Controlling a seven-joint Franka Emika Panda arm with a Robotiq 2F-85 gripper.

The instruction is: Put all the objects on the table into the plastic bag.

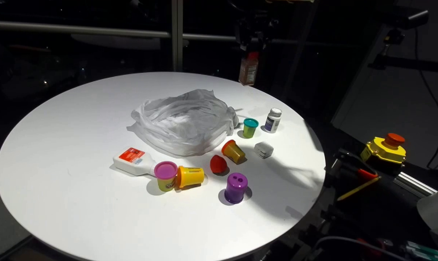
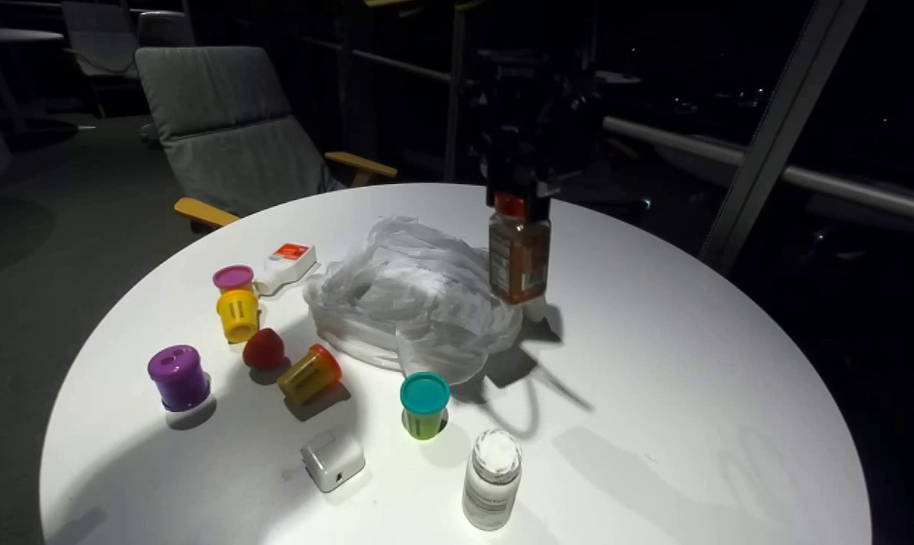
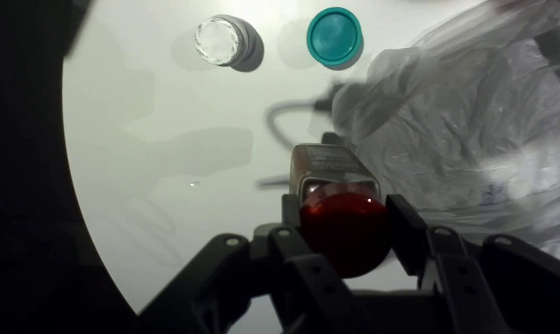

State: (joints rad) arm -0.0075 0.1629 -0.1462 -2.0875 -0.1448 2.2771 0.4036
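Hanging by its red cap point(image 3: 344, 232), the red-capped bottle point(image 2: 519, 261) is up in the air over the round white surface point(image 1: 77, 217), pretty much upright, and the gripper point(image 2: 516, 206) is clamped on both sides of that cap. In the wrist view it lines up with the border of the plastic bag point(image 2: 426, 310) rather than its middle, so I'd say it needs to travel a bit more before any letting go.

Handling-wise I'm guessing stiff, clear plastic or glass (can't tell which), with something reddish-brown inside, so heavier than, say, the teal-lidded cup point(image 1: 250, 128), and all that weight sits below the grip. Smooth round cap in a two-sided pinch means it could swing or twist if the arm jerks. Cap hold is fine for a straight lower imo, but any regrab should go for the flat sides of the squarish body.

The bag is the total opposite: thin, floppy, probably next to no weight, lying well inside the edge of the surface. Clip its rim and I bet it folds or slides. Go over high, then lower, no dropping, in case it's glass.

For later, the white bottle point(image 1: 273, 121) between the bag and the edge looks stiff too, I'd take it just under the top; the teal-lidded cup should be easy around the lid
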